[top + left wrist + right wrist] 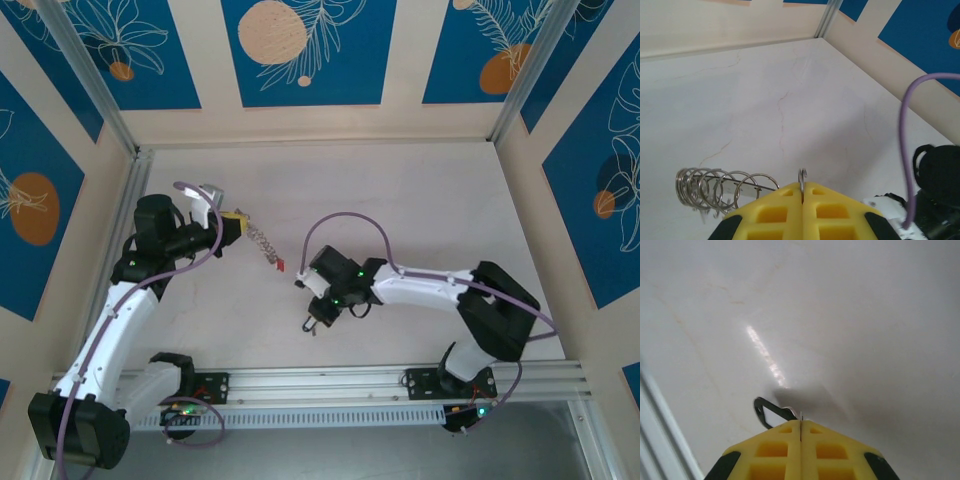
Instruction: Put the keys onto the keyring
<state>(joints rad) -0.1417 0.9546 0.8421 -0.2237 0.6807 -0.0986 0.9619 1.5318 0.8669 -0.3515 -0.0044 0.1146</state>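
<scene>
My right gripper point(800, 424) is closed on the key with its dark tag. My left gripper point(802, 194) is clamped on one end point(802, 175) of the keyring point(715, 189), and the bunch of rings trails beside it. Key and bunch sit well apart, so I judge the threading not yet done.

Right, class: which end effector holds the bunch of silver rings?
The left end effector: the silver rings trail from its shut tips, while the right end effector pinches one small dark piece.
</scene>
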